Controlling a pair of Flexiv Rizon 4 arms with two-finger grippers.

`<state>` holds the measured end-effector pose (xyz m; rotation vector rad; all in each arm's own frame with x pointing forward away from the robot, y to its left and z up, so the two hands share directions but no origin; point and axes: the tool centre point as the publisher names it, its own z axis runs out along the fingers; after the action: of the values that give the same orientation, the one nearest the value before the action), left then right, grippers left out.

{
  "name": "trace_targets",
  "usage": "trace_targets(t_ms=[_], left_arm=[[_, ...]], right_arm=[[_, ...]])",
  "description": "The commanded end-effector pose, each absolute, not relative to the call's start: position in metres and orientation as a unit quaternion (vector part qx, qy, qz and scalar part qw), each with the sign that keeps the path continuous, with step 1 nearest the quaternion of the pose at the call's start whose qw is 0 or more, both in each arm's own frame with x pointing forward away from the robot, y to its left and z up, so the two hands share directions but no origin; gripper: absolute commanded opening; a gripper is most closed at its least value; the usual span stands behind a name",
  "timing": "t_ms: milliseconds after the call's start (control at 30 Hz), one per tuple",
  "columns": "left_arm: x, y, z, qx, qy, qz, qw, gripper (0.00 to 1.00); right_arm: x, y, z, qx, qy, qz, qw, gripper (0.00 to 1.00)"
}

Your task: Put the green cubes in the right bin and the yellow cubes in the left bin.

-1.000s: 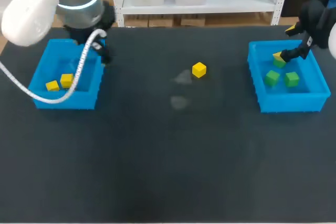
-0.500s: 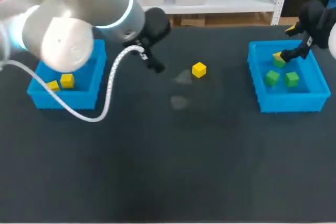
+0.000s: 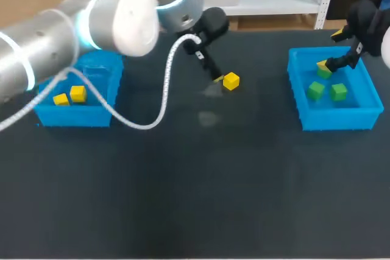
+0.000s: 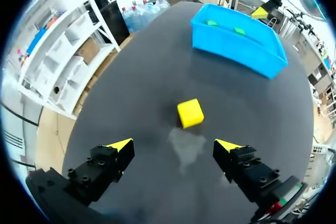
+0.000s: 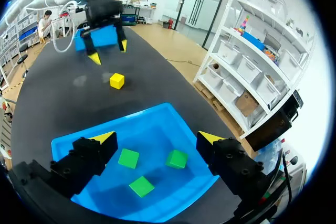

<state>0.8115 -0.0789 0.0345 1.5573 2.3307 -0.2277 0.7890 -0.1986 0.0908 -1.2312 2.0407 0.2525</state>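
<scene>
The left hand (image 4: pixel 174 145) is hovering low over the middle of the desk (image 3: pixel 195 199), its yellow-tipped fingers standing wide apart and gripping nothing. The one loose yellow cube (image 4: pixel 190 113) is sitting on the dark surface just ahead of those fingers, not yet between them and not touched by either. Across the desk the right hand (image 5: pixel 157 138) is hanging above the right bin (image 5: pixel 173 114), its fingers also spread and carrying nothing. Three green cubes (image 5: pixel 128 158) are lying on the floor of that bin, and I'm not seeing a single green one out on the desk, so the green half of the job is looking finished. Over in the left bin (image 3: pixel 73 117), two yellow cubes (image 3: pixel 77 93) are resting side by side near one corner. So by my reckoning we're sitting very close to the end here: five cubes are lying sorted and one is waiting in the open. What's remaining, as far as I can judge, is for the left hand to settle around that cube, close on it, carry it across to the left bin and let it go.
</scene>
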Motion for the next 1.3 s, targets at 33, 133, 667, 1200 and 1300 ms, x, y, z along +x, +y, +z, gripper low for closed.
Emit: trace_targets(t_ms=[33, 133, 667, 1200, 1300], left_arm=[[0.824, -0.111, 0.022, 0.556, 0.820, -0.074, 0.112, 1.00], [0.820, -0.117, 0.018, 0.557, 0.820, -0.075, 0.106, 1.00], [0.823, -0.132, -0.004, 0.554, 0.827, -0.064, 0.071, 1.00], [0.822, -0.117, -0.012, 0.542, 0.838, -0.026, 0.063, 0.00], [0.820, -0.104, 0.004, 0.536, 0.839, -0.021, 0.087, 0.00]], right_arm=[[0.788, -0.199, 0.091, -0.478, 0.793, 0.098, 0.364, 1.00], [0.788, -0.199, 0.091, -0.478, 0.793, 0.098, 0.364, 1.00], [0.788, -0.199, 0.091, -0.478, 0.793, 0.098, 0.364, 1.00], [0.788, -0.199, 0.091, -0.478, 0.793, 0.098, 0.364, 1.00], [0.788, -0.199, 0.091, -0.478, 0.793, 0.098, 0.364, 1.00]])
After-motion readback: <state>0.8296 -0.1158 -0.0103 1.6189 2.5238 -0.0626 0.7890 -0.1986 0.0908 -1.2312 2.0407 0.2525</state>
